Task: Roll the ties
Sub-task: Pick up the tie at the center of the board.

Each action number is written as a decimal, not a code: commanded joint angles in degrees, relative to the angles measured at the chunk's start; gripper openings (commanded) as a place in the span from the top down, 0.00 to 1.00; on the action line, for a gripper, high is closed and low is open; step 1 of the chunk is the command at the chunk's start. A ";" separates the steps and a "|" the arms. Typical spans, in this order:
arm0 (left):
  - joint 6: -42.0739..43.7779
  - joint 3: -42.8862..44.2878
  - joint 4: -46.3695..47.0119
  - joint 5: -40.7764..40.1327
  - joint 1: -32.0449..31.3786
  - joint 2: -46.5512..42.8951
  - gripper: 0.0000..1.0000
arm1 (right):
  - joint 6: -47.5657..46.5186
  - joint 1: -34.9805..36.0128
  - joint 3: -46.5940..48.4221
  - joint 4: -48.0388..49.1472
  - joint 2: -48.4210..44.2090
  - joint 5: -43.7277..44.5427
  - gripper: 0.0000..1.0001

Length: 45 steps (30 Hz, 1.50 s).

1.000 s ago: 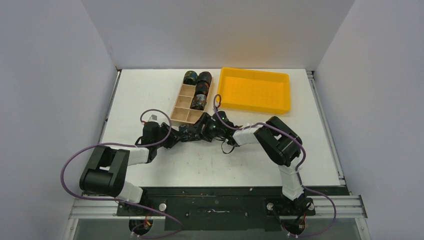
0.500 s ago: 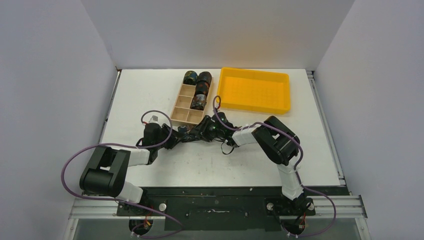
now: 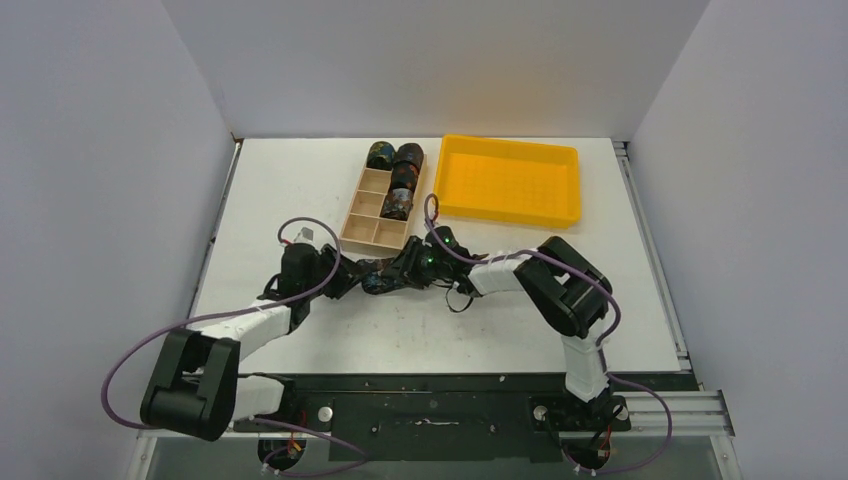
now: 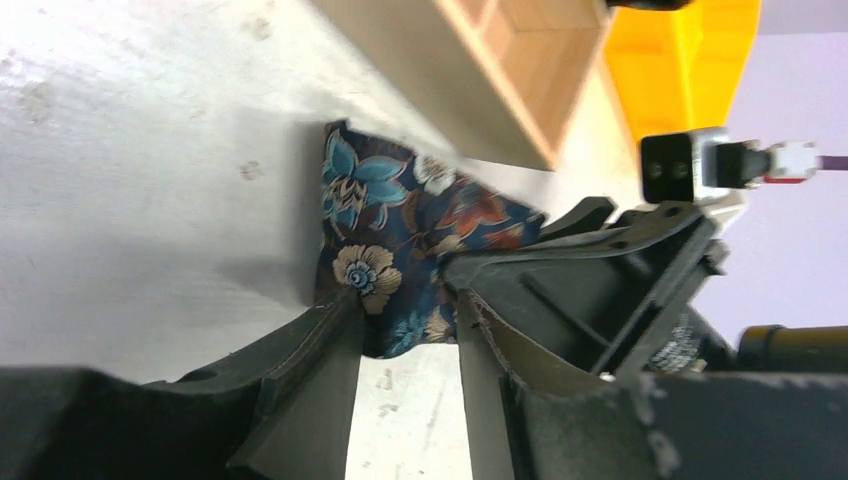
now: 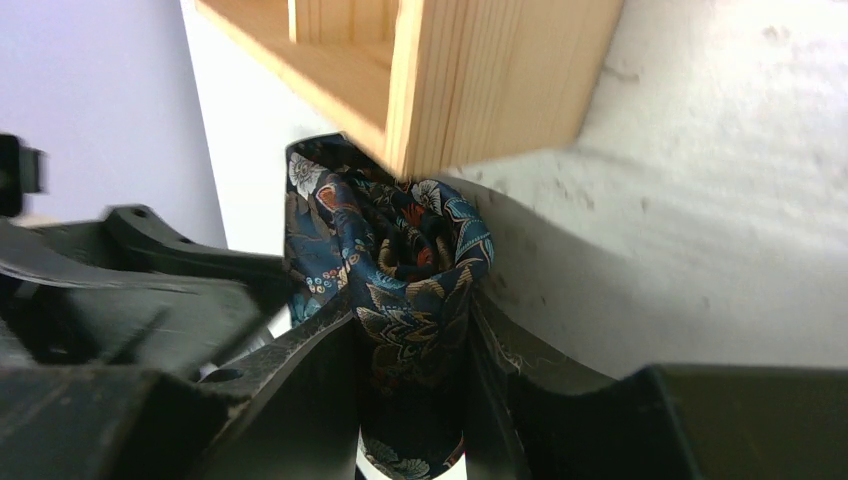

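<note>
A white table (image 3: 300,190) fills the scene, with a yellow tray (image 3: 510,214) at its far right. Left of the tray is a wooden box (image 3: 365,205) with rolled ties (image 3: 405,160) in its far compartments. Just near of the box lies a floral tie (image 4: 400,250) (partly rolled). The left gripper (image 4: 405,320) opens above its flat end and the right gripper (image 5: 410,330) squeezes the rolled end, narrowed onto the cloth.

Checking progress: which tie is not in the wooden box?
The tie on the table by the wooden box's near end, held by the right gripper; the other rolls sit inside the box.
</note>
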 commanded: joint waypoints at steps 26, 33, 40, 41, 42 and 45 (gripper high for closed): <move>31.89 40.44 -19.69 -7.41 8.03 20.56 0.18 | -28.71 -12.44 2.39 -38.95 -35.37 14.14 0.95; 35.87 43.76 -24.07 -7.89 6.96 27.71 0.35 | -29.90 -12.57 4.84 -40.96 -35.06 15.18 0.95; 35.50 42.51 -23.91 -5.91 4.01 30.32 0.52 | -32.77 -10.39 10.55 -45.52 -31.33 20.25 0.95; 35.24 42.23 -23.89 -5.93 3.56 30.12 0.55 | -33.51 -9.90 11.46 -46.56 -30.74 21.17 0.95; 34.64 41.54 -23.74 -5.92 3.21 29.72 0.58 | -34.19 -9.46 12.03 -47.18 -30.41 23.00 0.95; 32.51 37.93 -21.16 -6.04 1.85 27.76 0.64 | -36.00 -8.52 13.95 -49.57 -29.08 25.91 0.95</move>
